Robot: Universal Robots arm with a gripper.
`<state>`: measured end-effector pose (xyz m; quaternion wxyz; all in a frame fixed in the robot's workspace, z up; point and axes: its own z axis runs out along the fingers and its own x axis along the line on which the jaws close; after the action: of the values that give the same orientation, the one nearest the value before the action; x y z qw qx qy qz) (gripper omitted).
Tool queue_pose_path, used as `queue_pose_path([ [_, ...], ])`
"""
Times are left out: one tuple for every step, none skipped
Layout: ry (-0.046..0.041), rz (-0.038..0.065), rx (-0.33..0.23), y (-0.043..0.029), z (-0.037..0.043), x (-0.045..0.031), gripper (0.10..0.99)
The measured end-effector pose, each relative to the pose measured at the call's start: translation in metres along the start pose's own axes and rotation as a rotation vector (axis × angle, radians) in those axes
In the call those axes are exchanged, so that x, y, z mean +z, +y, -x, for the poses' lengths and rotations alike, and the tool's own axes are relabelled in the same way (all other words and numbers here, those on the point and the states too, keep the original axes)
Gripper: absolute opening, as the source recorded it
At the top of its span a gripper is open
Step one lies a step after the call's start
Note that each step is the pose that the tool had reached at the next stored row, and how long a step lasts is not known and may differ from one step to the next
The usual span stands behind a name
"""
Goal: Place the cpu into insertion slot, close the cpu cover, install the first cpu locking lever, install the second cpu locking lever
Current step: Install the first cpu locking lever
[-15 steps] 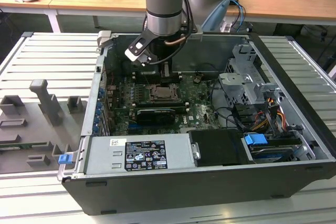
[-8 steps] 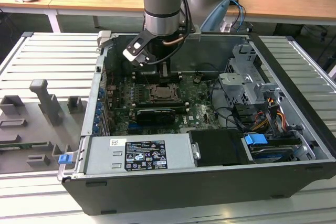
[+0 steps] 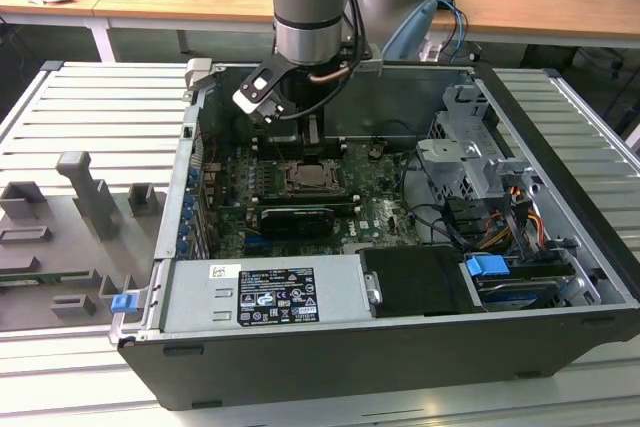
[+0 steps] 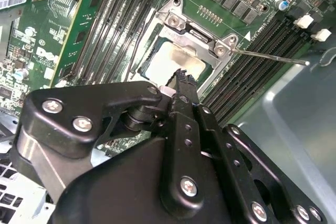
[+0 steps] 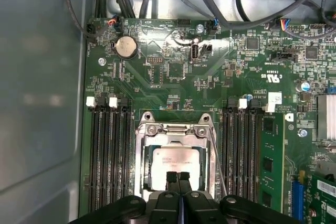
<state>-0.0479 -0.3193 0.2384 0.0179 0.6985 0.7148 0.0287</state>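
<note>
The cpu (image 5: 176,162) is a silvery square chip lying in the socket on the green motherboard; it also shows in the second wrist view (image 4: 170,62). The cpu cover (image 5: 176,129), a silvery frame with a cut-out centre, lies down over it (image 4: 197,34). One thin wire locking lever (image 4: 273,57) sticks out free from the socket's corner, seen too as a slanted rod (image 5: 218,166) beside the cover. My gripper (image 5: 178,176) is shut with nothing between its fingers, its tips just above the chip's near edge. In the exterior view the gripper (image 3: 313,142) hangs over the socket (image 3: 312,179).
Memory slots (image 5: 107,156) flank the socket on both sides. The open case's metal wall (image 5: 42,103) stands close by. A long black expansion card (image 3: 292,217), drive cages (image 3: 470,152) with cables, and the power supply (image 3: 265,292) crowd the case.
</note>
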Motion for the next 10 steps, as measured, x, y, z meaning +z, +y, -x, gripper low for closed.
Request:
queue_pose_path([
  [0.0000, 0.000, 0.000, 0.0001, 0.0000, -0.0014, 0.106],
  [0.0000, 0.000, 0.000, 0.0003, -0.0001, -0.0037, 0.106],
  [0.0000, 0.000, 0.000, 0.0004, -0.0001, -0.0059, 0.106],
  [0.0001, 0.000, 0.000, 0.0005, -0.0001, -0.0078, 0.106],
  [0.0001, 0.000, 0.000, 0.0007, -0.0002, -0.0100, 0.106],
  [0.0001, 0.000, 0.000, 0.0008, -0.0002, -0.0115, 0.106],
  [0.0001, 0.000, 0.000, 0.0009, -0.0002, -0.0140, 0.106],
  [0.0000, 0.000, 0.000, 0.0010, -0.0002, -0.0157, 0.106],
  [0.0000, 0.000, 0.000, 0.0012, -0.0003, -0.0178, 0.106],
  [0.0000, 0.000, 0.000, 0.0013, -0.0003, -0.0200, 0.106],
])
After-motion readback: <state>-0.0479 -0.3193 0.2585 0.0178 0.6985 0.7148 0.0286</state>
